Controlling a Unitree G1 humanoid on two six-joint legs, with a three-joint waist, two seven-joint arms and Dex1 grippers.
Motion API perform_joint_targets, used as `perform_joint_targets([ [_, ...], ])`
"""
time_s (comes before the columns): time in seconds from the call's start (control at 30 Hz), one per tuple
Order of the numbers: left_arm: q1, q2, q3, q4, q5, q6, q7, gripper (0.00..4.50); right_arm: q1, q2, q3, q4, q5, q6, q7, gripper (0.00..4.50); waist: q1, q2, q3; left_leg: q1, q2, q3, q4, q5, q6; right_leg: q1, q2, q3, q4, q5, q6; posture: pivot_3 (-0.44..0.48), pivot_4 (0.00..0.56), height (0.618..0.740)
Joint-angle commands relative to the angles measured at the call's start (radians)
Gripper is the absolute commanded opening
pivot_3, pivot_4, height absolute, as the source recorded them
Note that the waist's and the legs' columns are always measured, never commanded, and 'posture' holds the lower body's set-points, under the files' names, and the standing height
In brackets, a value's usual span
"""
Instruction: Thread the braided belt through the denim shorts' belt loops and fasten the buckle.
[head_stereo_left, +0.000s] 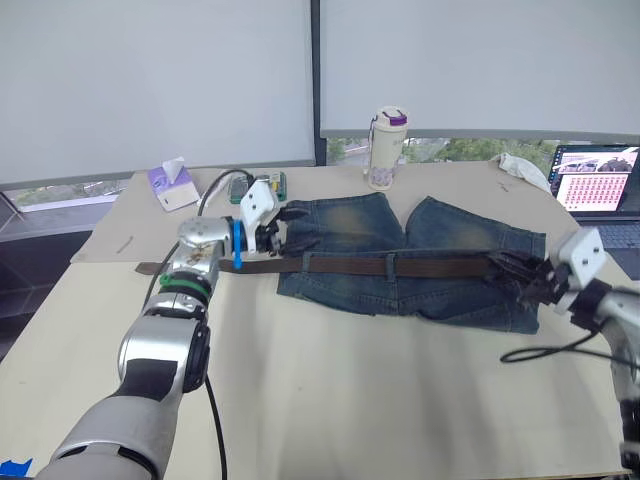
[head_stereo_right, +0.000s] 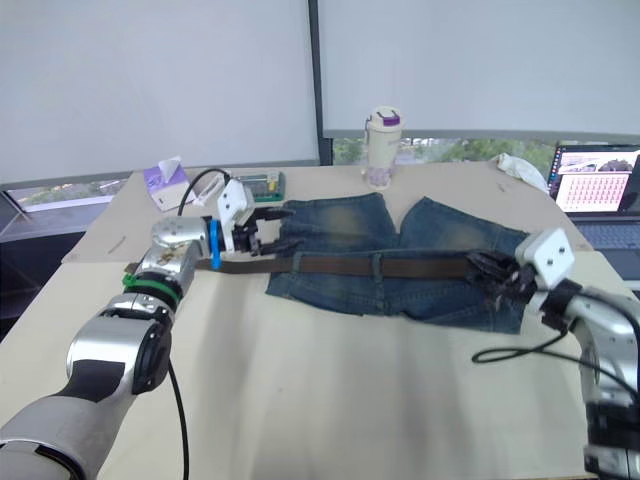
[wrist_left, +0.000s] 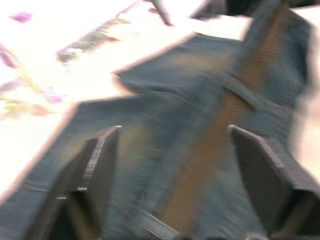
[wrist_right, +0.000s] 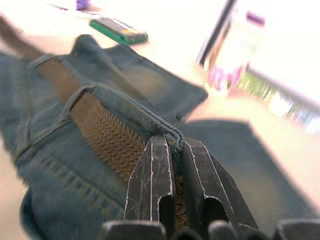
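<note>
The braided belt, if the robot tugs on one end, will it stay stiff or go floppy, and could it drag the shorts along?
The braided belt probably flexes: it is a woven strap lying flat on the denim shorts. It runs under a belt loop, so tugging likely drags the light cloth. The right gripper, shut on the waistband, may hold it back.

No text, label, brand or number can be read on anything in view.

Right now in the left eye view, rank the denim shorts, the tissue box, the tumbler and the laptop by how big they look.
1. denim shorts, clearly largest.
2. laptop, cut off by the picture's edge, so its rank is unsure.
3. tumbler and tissue box look about alike; both sit farther back, so I won't rank them.
</note>
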Motion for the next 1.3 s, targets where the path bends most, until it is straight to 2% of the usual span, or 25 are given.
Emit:
perform_joint_targets([
  [0.03,-0.013,0.022,0.004,-0.013,0.012,0.008,0.049,4.45,0.093,-0.008,-0.022,-0.018,-0.052,-0.354,0.050,0.00,0.001,-0.002,0.001,0.000,0.000,0.000,0.000,0.000,0.000,0.000,0.000,0.000,0.000,0.000,0.000,0.000,0.150,0.740],
  [0.2,-0.013,0.021,0.001,-0.017,0.011,0.011,0.066,4.45,0.194,-0.050,0.017,0.123,-0.090,-0.760,0.101,0.00,0.007,-0.004,0.002,0.005,-0.001,0.000,0.001,-0.001,0.001,0.007,-0.001,0.000,-0.003,-0.001,0.000,0.000,0.150,0.740],
  [0.3,-0.031,0.014,0.005,-0.021,0.007,-0.004,0.081,4.45,0.207,-0.114,0.053,0.326,-0.150,-1.028,0.098,0.00,0.009,-0.004,0.002,0.008,-0.001,0.000,0.001,-0.001,0.002,0.011,-0.001,0.000,-0.008,-0.001,0.000,0.000,0.150,0.740],
  [0.47,-0.048,0.011,-0.011,0.004,0.030,-0.010,0.097,4.45,0.179,-0.193,0.090,0.635,-0.286,-1.304,0.032,0.00,0.009,-0.005,0.003,0.009,-0.002,0.000,0.001,-0.001,0.002,0.013,-0.001,0.000,-0.010,-0.001,0.000,0.000,0.150,0.740],
  [0.6,-0.041,0.000,-0.029,-0.001,0.036,-0.004,0.021,4.45,0.145,-0.215,0.086,0.775,-0.394,-1.373,-0.043,0.00,0.004,-0.007,0.004,0.010,-0.002,0.000,0.001,-0.001,0.003,0.014,-0.001,0.001,-0.011,-0.001,0.000,0.000,0.150,0.740],
  [0.67,-0.028,-0.010,-0.044,-0.022,0.026,0.022,-0.079,4.45,0.123,-0.215,0.080,0.810,-0.430,-1.380,-0.087,0.00,0.002,-0.007,0.004,0.010,-0.002,0.000,0.001,-0.001,0.003,0.014,-0.001,0.001,-0.011,-0.001,0.000,0.000,0.150,0.740],
  [0.9,0.020,-0.024,-0.097,-0.091,0.005,0.060,-0.269,4.45,0.086,-0.215,0.108,0.768,-0.504,-1.350,-0.234,0.00,-0.018,-0.008,0.004,0.010,-0.002,0.000,0.001,-0.002,0.003,0.014,-0.001,0.001,-0.011,-0.001,0.000,0.000,0.150,0.740],
  [1.1,0.062,-0.042,-0.150,-0.110,0.041,-0.030,-0.261,4.45,0.087,-0.228,0.120,0.761,-0.564,-1.327,-0.331,0.00,-0.020,-0.008,0.004,0.010,-0.002,0.000,0.001,-0.002,0.003,0.014,-0.001,0.002,-0.011,-0.001,0.000,0.000,0.150,0.740],
  [1.3,0.057,-0.070,-0.164,-0.069,0.086,-0.107,-0.139,4.45,0.096,-0.251,0.138,0.762,-0.603,-1.318,-0.416,0.00,-0.017,-0.008,0.005,0.010,-0.003,0.001,0.001,-0.002,0.004,0.015,-0.001,0.004,-0.012,-0.001,0.000,0.000,0.150,0.740],
])
